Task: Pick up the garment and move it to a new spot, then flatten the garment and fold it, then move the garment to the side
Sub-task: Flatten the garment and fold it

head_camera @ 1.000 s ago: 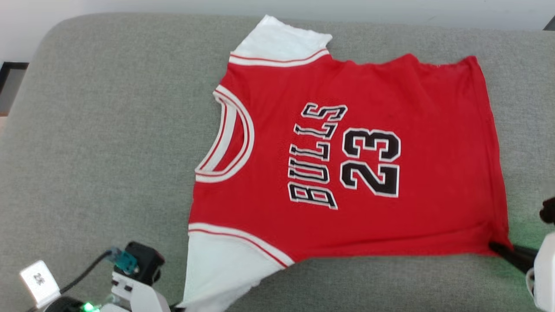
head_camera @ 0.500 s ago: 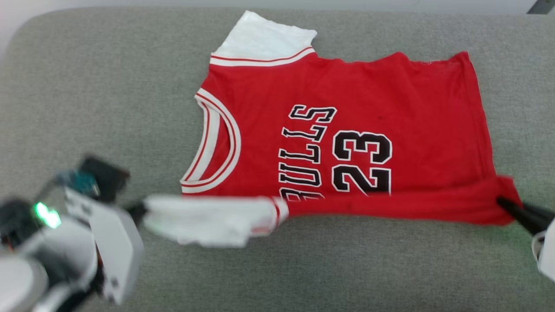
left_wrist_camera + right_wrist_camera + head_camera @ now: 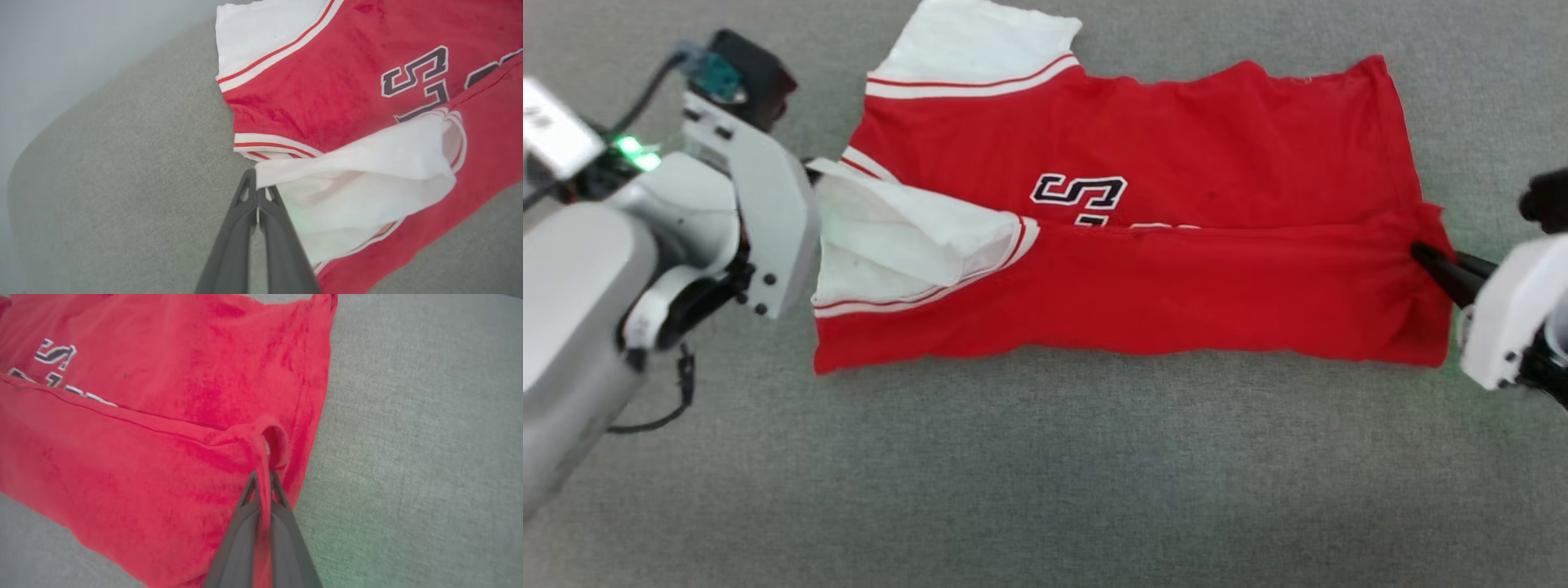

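the near stretch of the grey cushion point(image 3: 1045, 474), in front of the red jersey point(image 3: 1143, 302), lies bare from side to side, easy passage for a tool. the left tool point(image 3: 809, 167), pinched on the white sleeve point(image 3: 890, 237), and its pale arm point(image 3: 580, 278) block the jersey's left end; the right tool point(image 3: 1419, 251), pinched on the hem corner, blocks the right end.

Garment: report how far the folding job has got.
Done: the garment lies spread on the grey cushion, its near half folded over, hiding most lettering. In hand: the left gripper pinches the white sleeve, the right gripper the hem corner. Left: releasing, any further folds, moving it aside.
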Motion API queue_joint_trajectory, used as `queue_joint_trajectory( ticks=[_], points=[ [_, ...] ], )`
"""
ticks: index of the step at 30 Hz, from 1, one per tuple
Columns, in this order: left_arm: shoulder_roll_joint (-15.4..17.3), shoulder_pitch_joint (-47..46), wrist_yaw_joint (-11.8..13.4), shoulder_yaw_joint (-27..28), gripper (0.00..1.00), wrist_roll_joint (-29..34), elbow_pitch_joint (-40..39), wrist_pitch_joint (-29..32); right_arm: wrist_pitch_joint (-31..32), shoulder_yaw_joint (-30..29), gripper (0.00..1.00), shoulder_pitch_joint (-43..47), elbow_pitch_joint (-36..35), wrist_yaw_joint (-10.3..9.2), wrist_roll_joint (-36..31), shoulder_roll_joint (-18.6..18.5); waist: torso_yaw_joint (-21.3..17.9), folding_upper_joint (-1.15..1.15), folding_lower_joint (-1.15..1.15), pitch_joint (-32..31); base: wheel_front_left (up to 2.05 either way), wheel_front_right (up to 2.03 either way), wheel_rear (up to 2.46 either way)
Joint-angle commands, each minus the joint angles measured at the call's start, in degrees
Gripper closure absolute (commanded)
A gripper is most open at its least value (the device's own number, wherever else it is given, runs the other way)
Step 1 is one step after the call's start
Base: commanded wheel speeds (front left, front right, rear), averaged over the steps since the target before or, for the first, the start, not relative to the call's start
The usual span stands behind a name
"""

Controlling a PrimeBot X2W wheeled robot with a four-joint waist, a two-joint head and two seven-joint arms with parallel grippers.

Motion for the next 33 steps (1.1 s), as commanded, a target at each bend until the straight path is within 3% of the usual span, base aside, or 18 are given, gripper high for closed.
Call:
queue_joint_trajectory(
  ticks=[1,9,19,21,22,23,24,25,28,33],
  points=[
    [-1.0,-0.8,-0.9,-0.4,1.00,0.2,2.0,0.2,-0.3,0.9,1.00,-1.4,1.2,-0.11,-0.9,0.7,-0.7,0.00,0.00,0.7,0.00,0.00,0.00],
    [-9.8,-1.6,-5.5,-2.6,1.00,-2.0,19.3,-0.5,-1.0,8.3,1.00,-8.6,10.4,-0.11,0.1,3.6,-1.5,0.00,0.00,1.9,0.00,0.00,0.00],
    [-15.6,-2.4,-8.1,-3.3,1.00,-4.6,33.6,0.7,0.0,14.2,1.00,-14.0,16.7,-0.11,3.6,5.1,-1.8,0.00,0.00,2.2,0.00,0.00,0.00],
    [-16.2,-3.3,-8.2,-3.2,0.67,-4.5,35.0,0.9,0.0,14.8,1.00,-14.9,17.5,-0.11,3.9,5.2,-1.7,0.00,0.00,1.8,0.00,0.00,0.00],
    [-16.3,-3.8,-8.3,-3.0,0.58,-4.7,35.5,0.9,-0.1,15.1,0.96,-15.2,17.9,-0.11,4.2,5.1,-1.6,0.00,0.00,1.6,0.00,0.00,0.00],
    [-16.4,-4.5,-8.5,-2.9,0.23,-4.5,35.7,0.5,-0.3,15.3,0.78,-15.5,18.1,-0.11,4.5,5.0,-1.4,0.00,0.00,1.3,0.00,0.00,0.00],
    [-16.5,-5.1,-8.7,-2.9,0.00,-4.2,35.7,0.2,-0.5,15.6,0.32,-15.7,18.4,-0.11,4.8,4.9,-1.3,0.00,0.00,1.1,0.00,0.00,0.00],
    [-16.7,-5.5,-8.6,-2.7,0.00,-4.3,35.8,0.0,-0.8,15.6,0.00,-15.9,18.5,-0.11,5.0,4.7,-1.1,0.00,0.00,0.7,0.00,0.00,0.00],
    [-16.5,-6.3,-8.6,-2.7,0.00,-4.0,35.1,-0.2,-2.0,15.4,0.00,-16.2,19.0,-0.11,5.4,4.1,-0.5,0.00,0.00,-0.4,0.00,0.00,0.00],
    [-15.4,-5.5,-6.4,-2.0,0.00,-5.1,32.5,1.1,-6.3,13.6,0.00,-14.8,17.9,-0.11,5.3,3.1,0.5,0.00,0.00,-2.3,0.00,0.00,0.00]
  ],
)
